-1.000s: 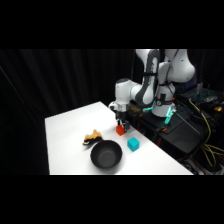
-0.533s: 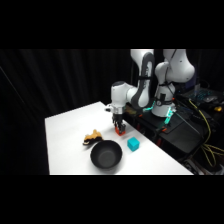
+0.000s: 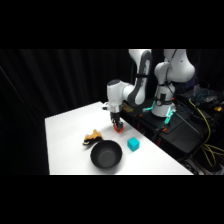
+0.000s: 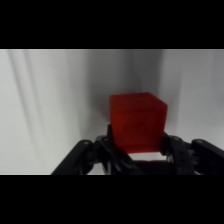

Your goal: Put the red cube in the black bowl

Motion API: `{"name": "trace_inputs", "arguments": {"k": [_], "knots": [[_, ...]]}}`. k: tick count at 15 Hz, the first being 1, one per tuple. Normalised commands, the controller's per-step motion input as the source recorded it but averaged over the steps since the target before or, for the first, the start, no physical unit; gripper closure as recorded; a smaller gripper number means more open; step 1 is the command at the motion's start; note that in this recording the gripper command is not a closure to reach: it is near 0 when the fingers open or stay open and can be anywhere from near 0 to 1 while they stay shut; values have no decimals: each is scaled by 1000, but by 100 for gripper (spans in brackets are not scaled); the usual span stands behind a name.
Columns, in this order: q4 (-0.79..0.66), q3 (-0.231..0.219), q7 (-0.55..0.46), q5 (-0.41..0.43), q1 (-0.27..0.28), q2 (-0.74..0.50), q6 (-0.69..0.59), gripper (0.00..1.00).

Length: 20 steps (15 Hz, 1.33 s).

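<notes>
White table (image 3: 65, 130), black curtain behind. Left to right: tan lumpy object (image 3: 92, 136), black bowl (image 3: 106, 154), then pincer (image 3: 118, 126) down over the red cube (image 4: 136, 121), fingers closed on it, gripping it. Grasp step; next, lift and carry to bowl.

The red cube (image 4: 136, 121) sits upright beyond the round, empty black bowl (image 3: 106, 155).

One red cube (image 3: 118, 129), one cyan cube (image 3: 133, 144), one black bowl (image 3: 106, 154), one tan lumpy object (image 3: 92, 136).
</notes>
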Motion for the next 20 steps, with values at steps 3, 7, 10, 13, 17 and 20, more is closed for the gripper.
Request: {"name": "trace_inputs", "arguments": {"k": [3, 7, 10, 13, 17, 20], "knots": [[117, -60, 202, -197, 129, -649, -802, 100], [302, 53, 93, -94, 19, -406, -718, 100], [408, 81, 114, -60, 21, 35, -338, 100], [446, 104, 71, 25, 66, 261, -73, 100], [480, 112, 102, 46, 121, 388, 10, 100], [437, 82, 86, 10, 130, 344, 29, 100]]}}
